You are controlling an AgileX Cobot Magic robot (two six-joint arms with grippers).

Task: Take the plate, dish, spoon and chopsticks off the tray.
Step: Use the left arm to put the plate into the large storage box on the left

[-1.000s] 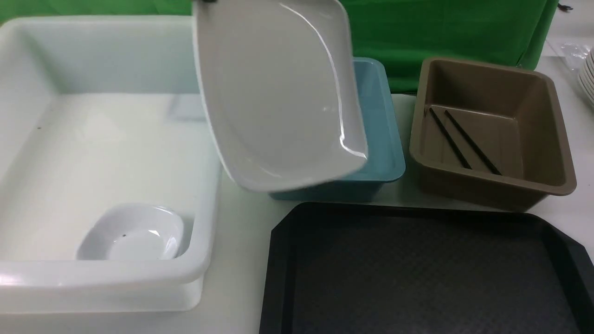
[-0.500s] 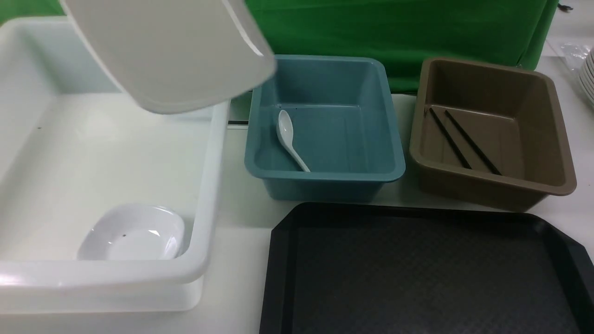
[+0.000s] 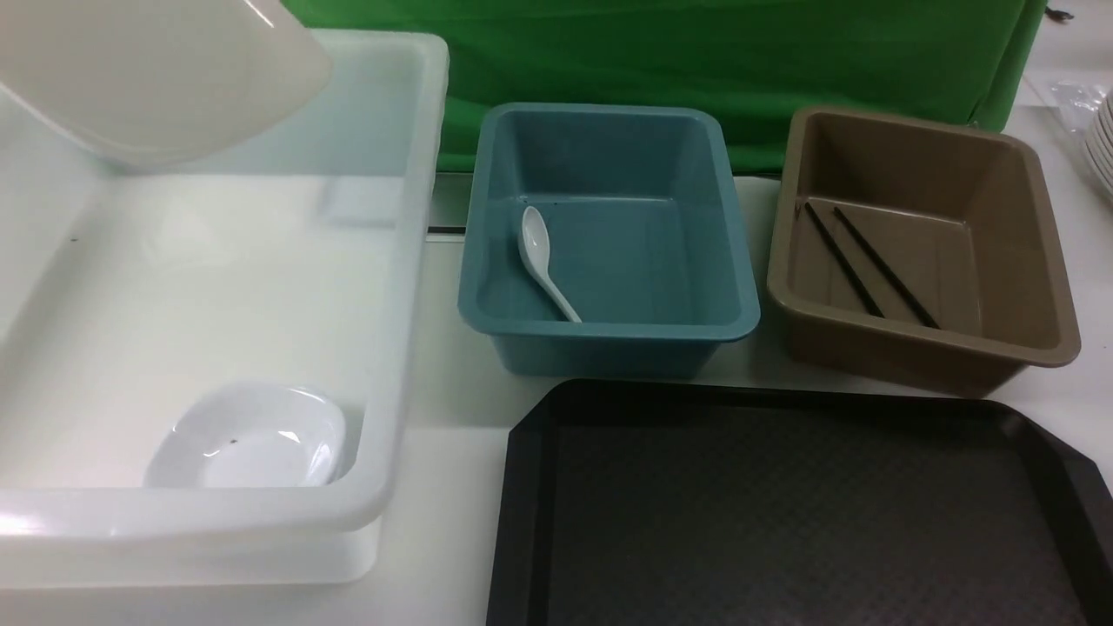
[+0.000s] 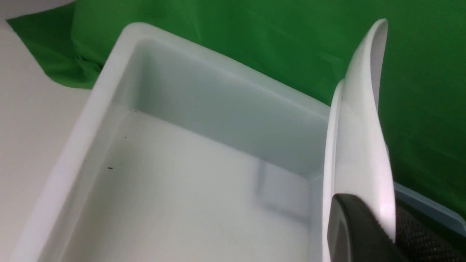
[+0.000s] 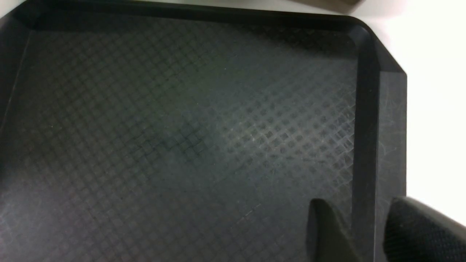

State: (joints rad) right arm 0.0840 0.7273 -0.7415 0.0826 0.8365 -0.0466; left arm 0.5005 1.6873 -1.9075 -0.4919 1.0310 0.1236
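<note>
The left claw (image 4: 367, 225) pinches the plate (image 3: 156, 78) by its rim, tilted above the white bin (image 3: 409, 261) at upper left. Lower it flat, away from the dish (image 3: 248, 439), before letting go. The right claw (image 5: 367, 233) hangs part open above the tray (image 3: 783, 513).

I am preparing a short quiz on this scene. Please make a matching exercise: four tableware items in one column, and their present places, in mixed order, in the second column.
Column one:
1. spoon
2. chopsticks
3. small white dish
4. plate

Column two:
A. near corner of the white bin
B. gripped by the left gripper, above the white bin
C. brown bin
D. blue bin

Pairs: 1-D, 2-C, 3-A, 4-B
</note>
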